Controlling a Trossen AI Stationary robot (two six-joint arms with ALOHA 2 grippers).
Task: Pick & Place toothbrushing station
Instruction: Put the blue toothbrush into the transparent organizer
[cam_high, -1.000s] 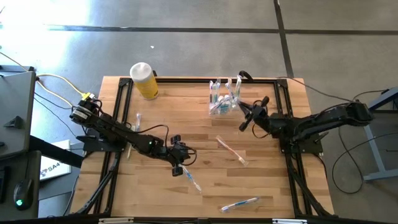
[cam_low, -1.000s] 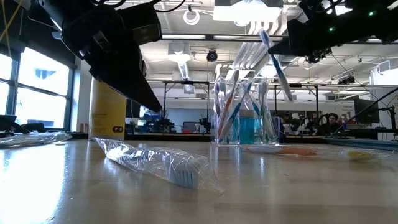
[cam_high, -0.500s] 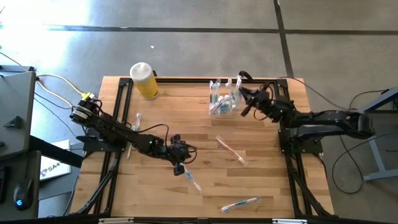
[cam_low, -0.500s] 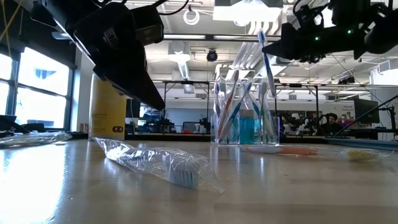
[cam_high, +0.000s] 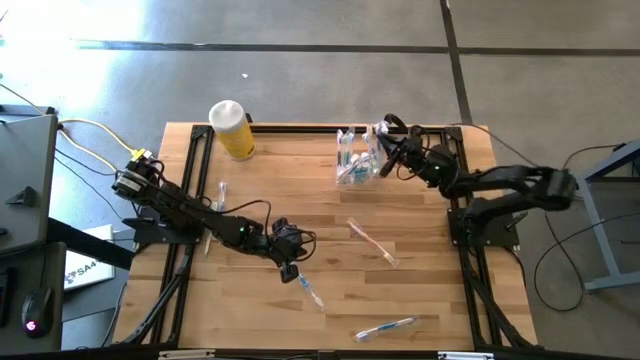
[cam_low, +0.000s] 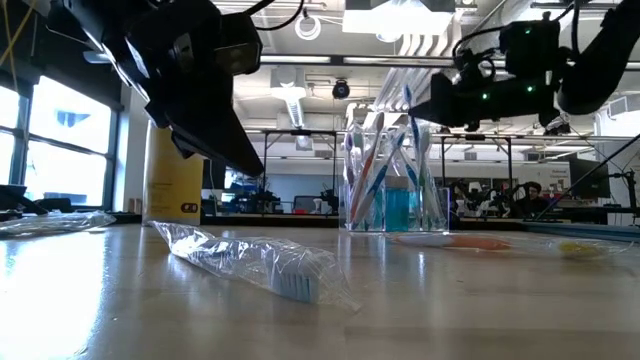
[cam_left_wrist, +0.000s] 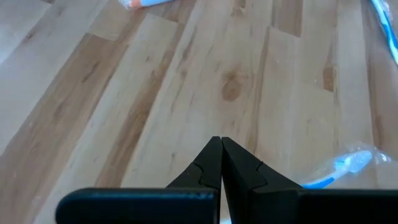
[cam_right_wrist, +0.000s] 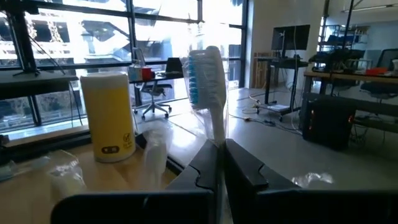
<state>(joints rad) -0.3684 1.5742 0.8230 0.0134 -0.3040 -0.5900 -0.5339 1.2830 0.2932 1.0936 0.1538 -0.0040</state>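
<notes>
High view: my right gripper (cam_high: 388, 152) is clamped on a wrapped toothbrush (cam_right_wrist: 208, 87), upright, just right of the clear cup (cam_high: 357, 158) at the table's far side. Left gripper (cam_high: 288, 268), closed empty, is well away.

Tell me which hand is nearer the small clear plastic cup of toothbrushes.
Right. The right hand hovers just beside the small clear plastic cup, gripping a wrapped blue-bristled toothbrush. The left hand sits far off, near the table's front middle.
</notes>
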